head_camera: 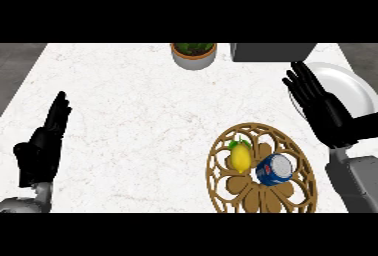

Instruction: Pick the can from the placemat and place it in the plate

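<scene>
A blue and white can [275, 169] stands on a round brown openwork placemat [260, 170] at the lower right, beside a yellow lemon [240, 157]. A white plate [341, 89] lies at the right edge of the counter. My right hand [323, 106] is open with straight fingers, over the plate's left part, above and to the right of the can and apart from it. My left hand [46, 142] is open, fingers up, resting at the left edge.
A potted plant [194, 54] in a pale pot stands at the back centre. A dark grey box [272, 51] sits at the back right, next to the plate. The white marble counter [133, 125] spreads between the hands.
</scene>
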